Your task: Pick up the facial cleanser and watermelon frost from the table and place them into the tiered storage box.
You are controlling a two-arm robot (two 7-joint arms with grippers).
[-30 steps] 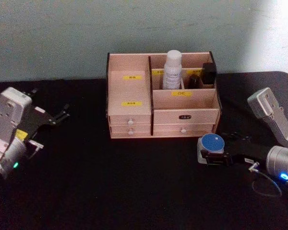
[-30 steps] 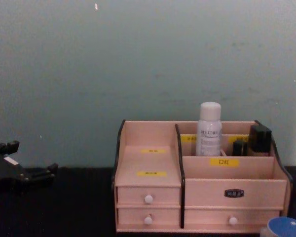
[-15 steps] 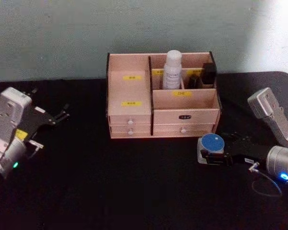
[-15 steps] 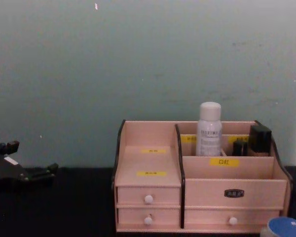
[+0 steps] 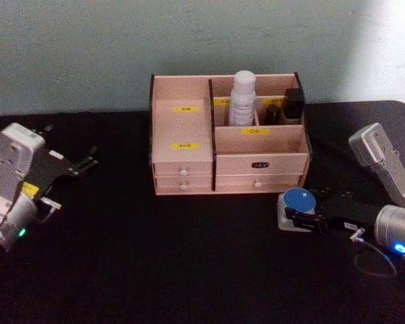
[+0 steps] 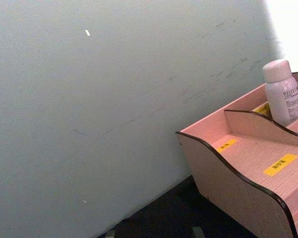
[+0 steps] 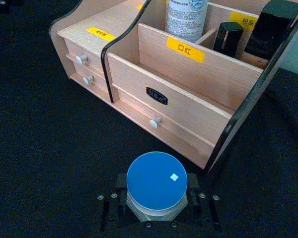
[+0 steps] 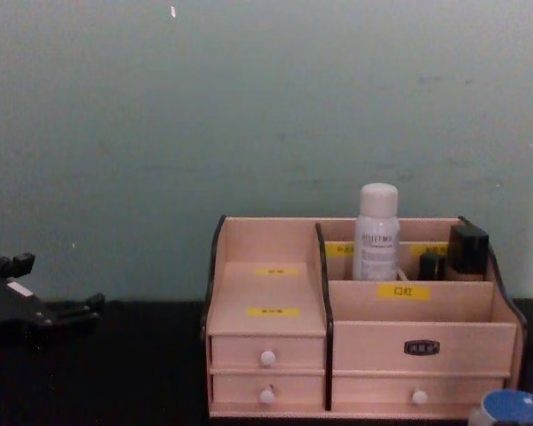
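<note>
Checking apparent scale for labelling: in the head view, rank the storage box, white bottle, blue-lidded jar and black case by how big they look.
1. tiered storage box, by far.
2. white bottle and blue-lidded jar look alike; the jar sits nearer the camera, so no ranking between them.
3. black case, smallest.

Before me a plain pale grey-green wall [image 5: 81, 47] runs the whole width of the room and meets the back edge of my worktop [image 5: 155, 270], which is flat, matt black and dark all over. The wall carries faint scuff lines [image 6: 208, 89] and one small white fleck [image 8: 172, 11] high up. At its far right a brighter, whitish patch of light [image 5: 388, 47] falls across the paint.
</note>
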